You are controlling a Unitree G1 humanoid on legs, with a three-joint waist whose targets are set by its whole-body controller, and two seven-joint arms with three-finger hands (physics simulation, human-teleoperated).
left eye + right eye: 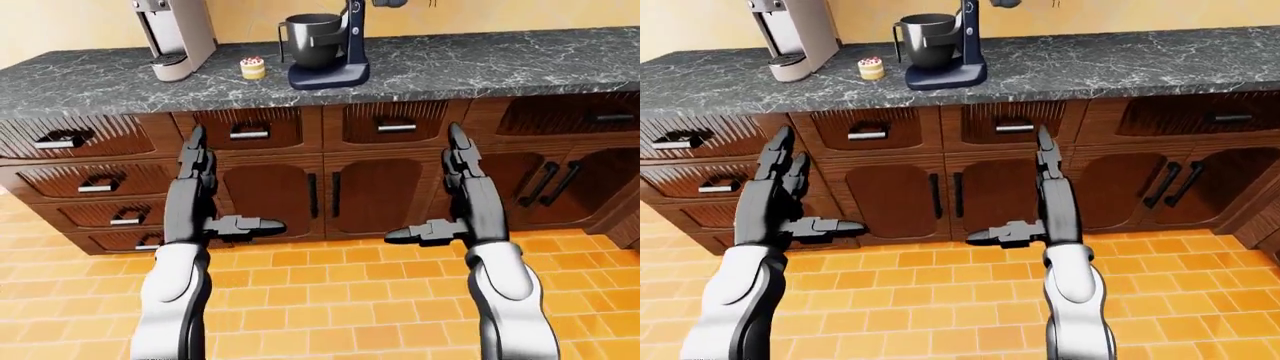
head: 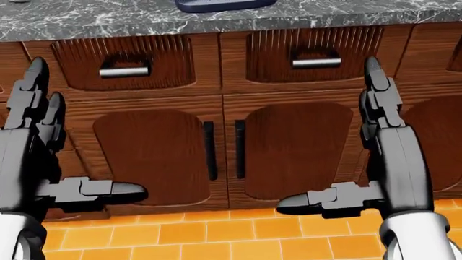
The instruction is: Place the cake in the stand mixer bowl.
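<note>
A small yellow cake (image 1: pixel 253 67) with a red and white top sits on the dark marble counter (image 1: pixel 480 64), just left of the stand mixer. The navy stand mixer (image 1: pixel 330 52) holds a dark metal bowl (image 1: pixel 312 41) on its base. My left hand (image 1: pixel 215 191) and right hand (image 1: pixel 440 195) are both open and empty. They are raised below counter level before the brown cabinet doors, fingers up and thumbs pointing inward. The head view shows only the mixer's base (image 2: pixel 223 4).
A silver coffee machine (image 1: pixel 178 34) stands on the counter left of the cake. Brown drawers (image 1: pixel 250 129) and cabinet doors (image 1: pixel 375 191) with metal handles run under the counter. Orange tile floor (image 1: pixel 320 300) lies below.
</note>
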